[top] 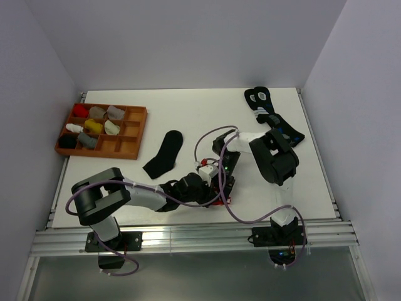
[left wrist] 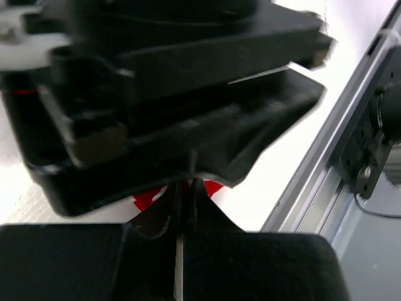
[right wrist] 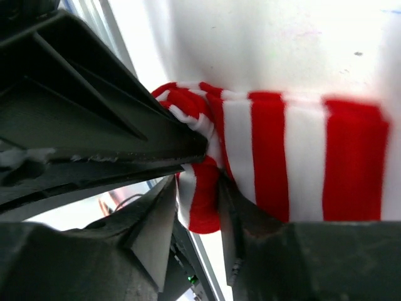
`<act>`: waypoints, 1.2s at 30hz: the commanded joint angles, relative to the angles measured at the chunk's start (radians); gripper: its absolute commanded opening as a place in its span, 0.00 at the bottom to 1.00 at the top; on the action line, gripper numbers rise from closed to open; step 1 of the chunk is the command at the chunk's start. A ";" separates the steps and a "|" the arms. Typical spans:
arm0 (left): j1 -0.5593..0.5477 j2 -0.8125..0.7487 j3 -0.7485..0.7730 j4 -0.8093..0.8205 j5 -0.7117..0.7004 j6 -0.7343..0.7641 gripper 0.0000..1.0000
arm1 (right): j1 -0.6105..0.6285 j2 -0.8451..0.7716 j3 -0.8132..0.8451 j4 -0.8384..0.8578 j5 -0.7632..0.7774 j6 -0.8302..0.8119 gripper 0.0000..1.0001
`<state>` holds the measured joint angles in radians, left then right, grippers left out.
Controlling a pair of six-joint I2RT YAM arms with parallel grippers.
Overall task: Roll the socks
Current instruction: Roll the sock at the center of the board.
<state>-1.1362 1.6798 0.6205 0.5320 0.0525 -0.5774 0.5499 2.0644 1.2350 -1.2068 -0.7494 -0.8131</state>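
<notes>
Your two grippers are nose to nose near the front middle of the table [top: 188, 106].

Right gripper [right wrist: 195, 188]: opening around the striped sock [right wrist: 294, 157]. A folded red-and-white edge sits between its two parted fingers [right wrist: 153, 232]. The rest of the sock lies flat on the table, running ahead and to the right of the fingertips in the wrist view.

Left gripper [left wrist: 186, 187]: jaws pressed almost together, with only a hairline slit between them. Red fabric shows on either side of its tips, touching or just under them. You can't tell from either wrist view whether any cloth is actually pinched.

From the right wrist, the left gripper's tip comes in from the left and butts against the bunched end of the sock, just above the right fingers. From the left wrist, the right gripper's body sits directly ahead, blurred, and fills most of the frame, so the sock is mostly hidden.

Black sock [top: 164, 153]: flat on the table, up-table and left of the left gripper, clear of both hands. Farther left of it is a tray [top: 142, 130] holding small sock bundles [top: 94, 127].

Dark ringed socks [top: 272, 116] lie beyond the right arm's elbow, well apart from its gripper.
</notes>
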 commanded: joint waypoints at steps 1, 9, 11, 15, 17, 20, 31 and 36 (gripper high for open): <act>0.000 0.021 -0.001 -0.190 -0.048 -0.087 0.00 | -0.005 -0.069 -0.022 0.242 0.110 0.084 0.42; -0.002 0.017 0.012 -0.283 -0.103 -0.160 0.00 | -0.053 -0.176 -0.016 0.349 0.196 0.202 0.46; -0.002 0.021 0.019 -0.294 -0.102 -0.167 0.00 | -0.082 -0.190 -0.008 0.352 0.185 0.206 0.47; -0.002 0.040 0.034 -0.319 -0.092 -0.191 0.00 | -0.117 -0.248 -0.020 0.365 0.196 0.210 0.48; -0.002 0.055 0.053 -0.343 -0.086 -0.196 0.00 | -0.131 -0.271 -0.040 0.378 0.197 0.209 0.49; 0.001 0.061 0.074 -0.363 -0.062 -0.208 0.00 | -0.149 -0.314 -0.071 0.398 0.188 0.210 0.50; 0.070 0.096 0.257 -0.634 0.067 -0.213 0.00 | -0.231 -0.490 -0.204 0.499 0.183 0.219 0.50; 0.121 0.118 0.323 -0.742 0.142 -0.188 0.00 | -0.275 -0.538 -0.223 0.526 0.173 0.233 0.51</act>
<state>-1.0416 1.7550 0.9234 0.0143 0.1413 -0.8055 0.2966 1.5707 1.0134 -0.7345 -0.5667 -0.5926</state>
